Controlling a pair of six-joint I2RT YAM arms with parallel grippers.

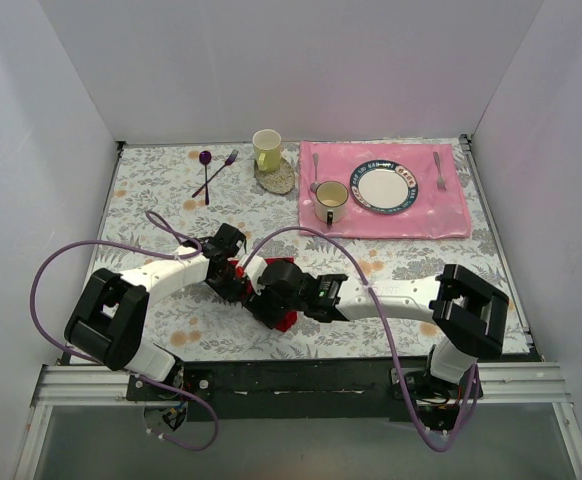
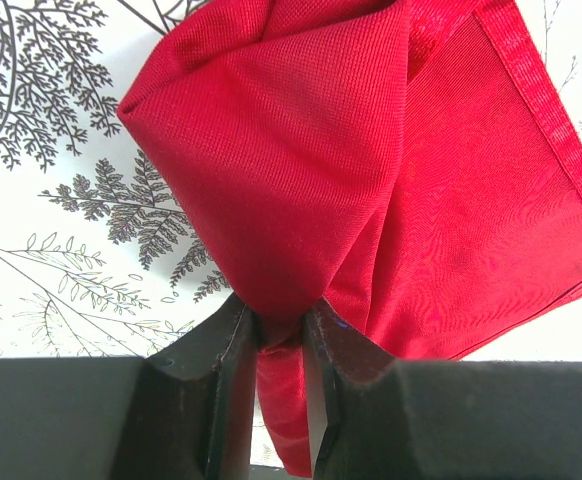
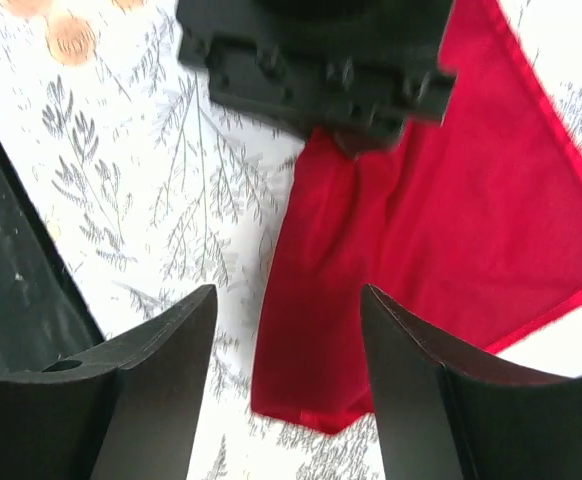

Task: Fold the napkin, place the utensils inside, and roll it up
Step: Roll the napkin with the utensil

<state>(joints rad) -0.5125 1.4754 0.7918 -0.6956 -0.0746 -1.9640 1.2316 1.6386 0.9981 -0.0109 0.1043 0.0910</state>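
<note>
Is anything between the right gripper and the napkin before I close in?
Nothing visible. The open right gripper faces the loose end of the napkin directly. The left gripper pinches the cloth further along, beyond that end.

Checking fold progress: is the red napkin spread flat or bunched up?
Bunched up. The left claw is shut on a gathered pinch of the napkin, and the cloth lies in overlapping folds.

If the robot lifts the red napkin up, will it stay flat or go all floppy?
Probably floppy: the napkin bunches into soft folds where the left jaws pinch it. It likely weighs little, being thin cloth. It probably won't slip easily, since its weave looks rough.
</note>
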